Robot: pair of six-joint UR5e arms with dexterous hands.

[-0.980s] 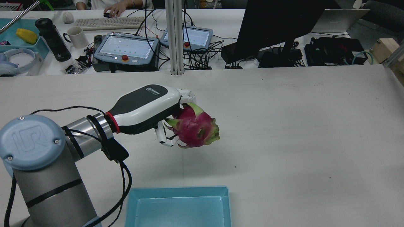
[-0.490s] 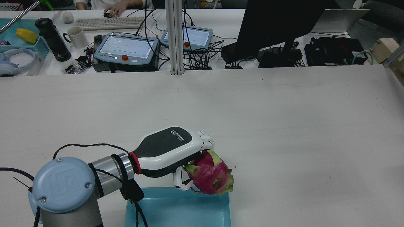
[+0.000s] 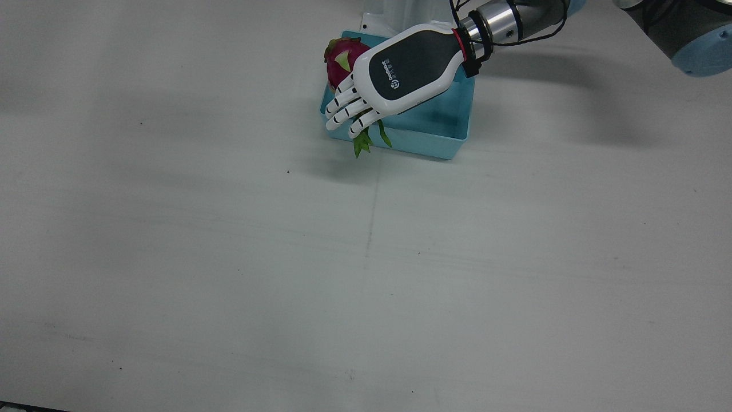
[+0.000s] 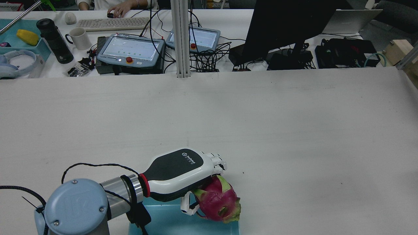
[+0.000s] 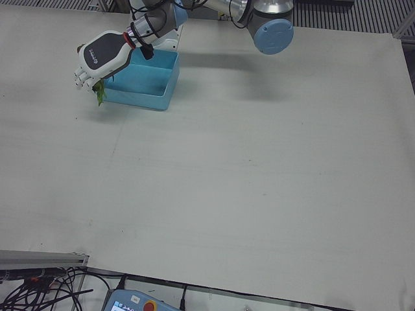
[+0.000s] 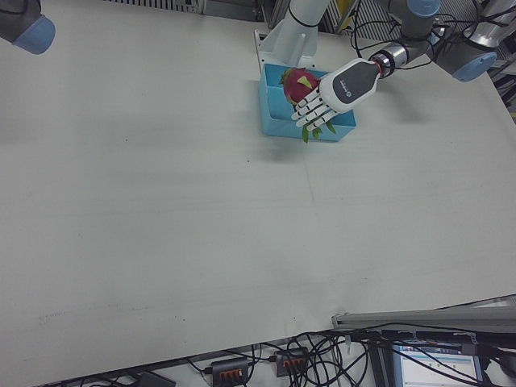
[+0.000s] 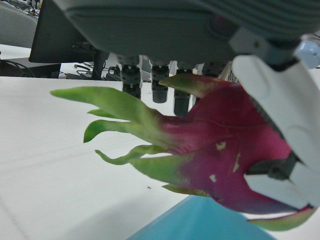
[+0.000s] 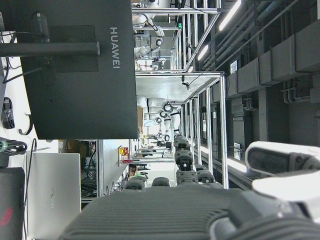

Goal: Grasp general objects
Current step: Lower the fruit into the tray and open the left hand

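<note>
Left hand around scaly magenta dragon fruit, over tray

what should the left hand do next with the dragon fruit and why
Probably shift the left hand a little further in over the blue tray, then lower it. It holds the dragon fruit above the tray's corner, and in the front view the green leaf tips overhang the tray's outer edge, so letting go now could drop the fruit on the rim.

Black monitor, keyboard, mug.
</note>
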